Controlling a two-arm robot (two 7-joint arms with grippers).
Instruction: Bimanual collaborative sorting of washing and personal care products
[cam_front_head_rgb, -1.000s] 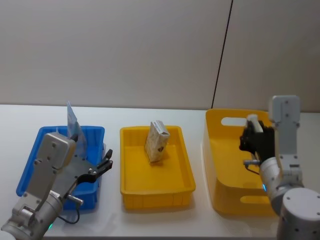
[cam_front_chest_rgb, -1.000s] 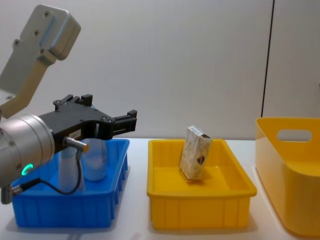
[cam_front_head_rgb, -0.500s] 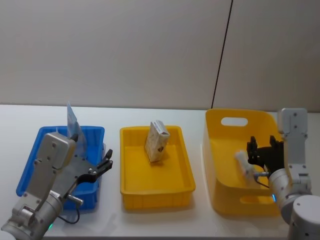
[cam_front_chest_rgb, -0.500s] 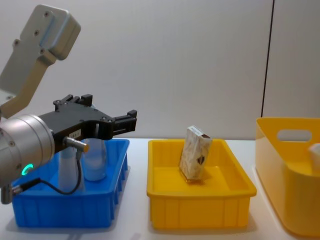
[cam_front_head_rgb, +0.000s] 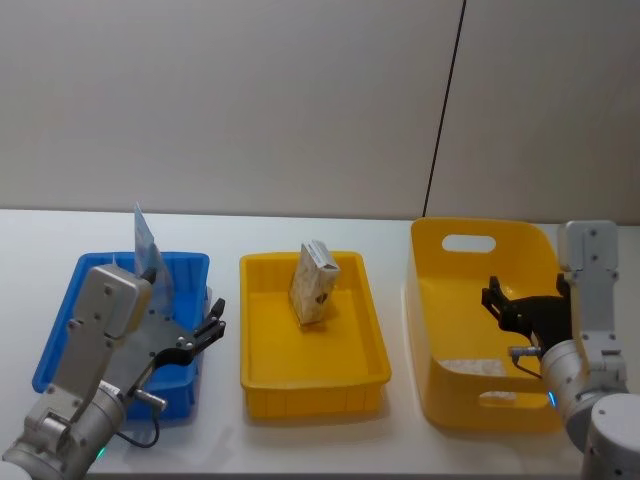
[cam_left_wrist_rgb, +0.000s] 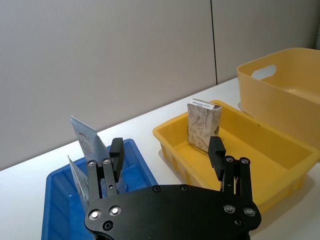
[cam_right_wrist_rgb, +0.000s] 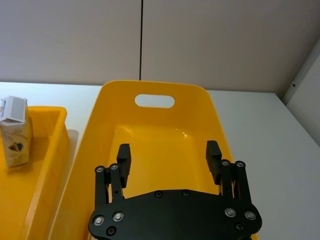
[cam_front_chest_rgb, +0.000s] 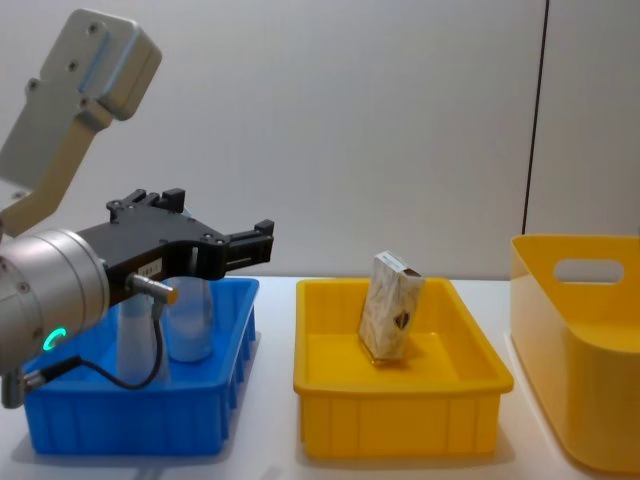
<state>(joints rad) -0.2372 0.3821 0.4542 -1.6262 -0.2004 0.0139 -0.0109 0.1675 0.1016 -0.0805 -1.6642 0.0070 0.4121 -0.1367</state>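
Pale-blue squeeze tubes (cam_front_head_rgb: 145, 245) stand in the blue bin (cam_front_head_rgb: 70, 310) on the left, and show beside my left gripper's fingers as tubes (cam_left_wrist_rgb: 86, 145). One beige marbled carton (cam_front_head_rgb: 314, 284) stands upright in the shallow yellow tray (cam_front_head_rgb: 310, 385). My left gripper (cam_front_head_rgb: 207, 328) hovers open and holding nothing at the bin's right edge. My right gripper (cam_front_head_rgb: 518, 306) hangs open and holding nothing over the deep yellow tub (cam_front_head_rgb: 450, 300). A pale item (cam_front_head_rgb: 470, 367) lies on the tub's floor. In the right wrist view the right gripper (cam_right_wrist_rgb: 168, 156) points into the tub (cam_right_wrist_rgb: 100, 115).
Bin, tray and tub stand in a row on a white table (cam_front_head_rgb: 230, 230) with a plain wall behind. From the chest view the carton (cam_front_chest_rgb: 390, 318) rises above the tray's rim (cam_front_chest_rgb: 400, 380), and my left gripper (cam_front_chest_rgb: 250, 245) reaches above the blue bin (cam_front_chest_rgb: 130, 420).
My right gripper held a pale item high over the tub, then opened; the item dropped to the tub's floor. The left arm has not moved.
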